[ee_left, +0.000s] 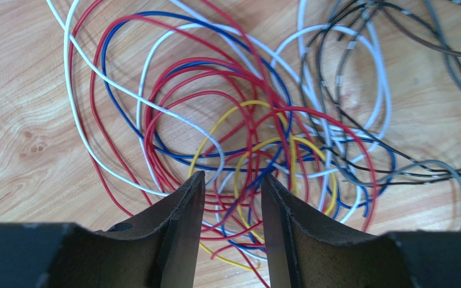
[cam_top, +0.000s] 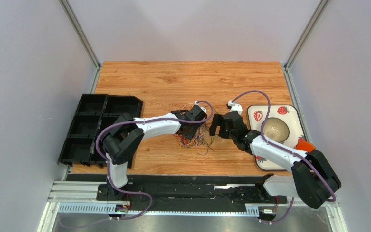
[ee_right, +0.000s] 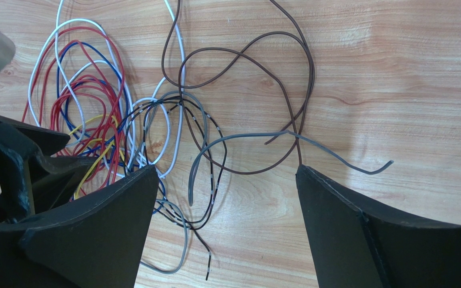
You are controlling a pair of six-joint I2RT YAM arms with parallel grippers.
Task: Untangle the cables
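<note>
Risk: left tool (ee_left: pixel 233 177) straddles the densest part of the cables (cam_top: pixel 191 138), mid-counter (cam_top: pixel 173 82). If we close here we'd likely pinch red, yellow and blue strands together, and any pull would cinch the knot instead of freeing one wire. The two tools sit near each other, so a careless pull could clash them too.

Left tool: about half open, strands run through the gap, nothing clamped (we can't tell whether the tips touch the wood).

Right tool (ee_right: pixel 227 172): spread wide, empty, over the brown and grey loops.
</note>
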